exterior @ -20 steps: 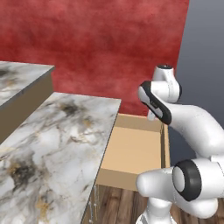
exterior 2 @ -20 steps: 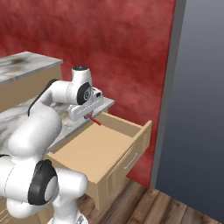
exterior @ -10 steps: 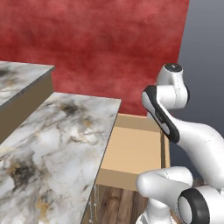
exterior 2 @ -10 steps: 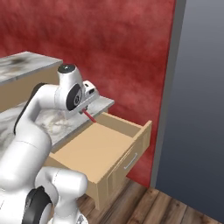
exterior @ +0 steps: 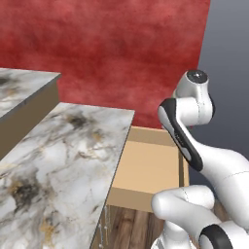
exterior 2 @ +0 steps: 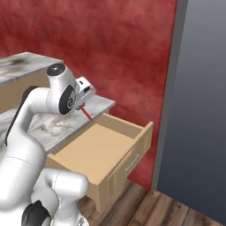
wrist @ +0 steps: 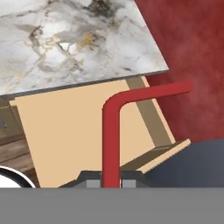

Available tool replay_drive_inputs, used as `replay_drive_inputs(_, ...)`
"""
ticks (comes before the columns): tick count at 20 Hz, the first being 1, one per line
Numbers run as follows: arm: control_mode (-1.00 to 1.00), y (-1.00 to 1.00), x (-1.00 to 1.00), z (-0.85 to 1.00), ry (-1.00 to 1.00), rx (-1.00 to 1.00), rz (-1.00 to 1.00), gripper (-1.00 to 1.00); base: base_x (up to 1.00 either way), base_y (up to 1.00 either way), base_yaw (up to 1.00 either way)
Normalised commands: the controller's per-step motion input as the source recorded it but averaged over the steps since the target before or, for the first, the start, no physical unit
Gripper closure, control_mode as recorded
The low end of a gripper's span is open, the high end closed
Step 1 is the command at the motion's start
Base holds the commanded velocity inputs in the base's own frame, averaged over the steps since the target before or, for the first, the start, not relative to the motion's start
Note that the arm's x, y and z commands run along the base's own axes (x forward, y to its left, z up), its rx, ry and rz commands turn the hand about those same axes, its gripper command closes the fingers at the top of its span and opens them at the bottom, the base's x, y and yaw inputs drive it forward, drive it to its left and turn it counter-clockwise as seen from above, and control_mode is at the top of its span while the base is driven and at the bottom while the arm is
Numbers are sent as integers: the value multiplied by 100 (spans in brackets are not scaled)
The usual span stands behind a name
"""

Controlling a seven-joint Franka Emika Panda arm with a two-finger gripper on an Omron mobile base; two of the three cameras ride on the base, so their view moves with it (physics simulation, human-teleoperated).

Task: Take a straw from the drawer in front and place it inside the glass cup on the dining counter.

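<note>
right base view: raised end effector [exterior 2: 84,104] pinches straw [exterior 2: 86,112] above drawer [exterior 2: 106,152].

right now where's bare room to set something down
The light tan wooden drawer floor is bare between its side walls. The white-grey marble countertop beside it is bare too. Crowded spot: above the drawer's back corner, where the end effector holds the thin red straw.

Jutting open from under the tabletop [exterior 2: 53,128]: the drawer [exterior 2: 99,152], wall [exterior 2: 110,48] behind it. Hanging above the drawer's back corner, pinched in the hand [wrist: 111,177]: the straw [exterior 2: 86,113].
</note>
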Motion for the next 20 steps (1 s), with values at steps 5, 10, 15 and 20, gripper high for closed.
replay_drive_inputs(5, -100, 0, -7, 15, -7, 0, 0, 100, 0, 0, 0)
replay_drive_inputs(10, -100, 0, -11, 9, -10, 0, 0, 100, 0, 0, 0)
replay_drive_inputs(15, -100, 0, -23, 20, -11, 0, 0, 100, 0, 0, 0)
replay_drive_inputs(20, -100, 0, -33, 24, -6, 0, 0, 100, 0, 0, 0)
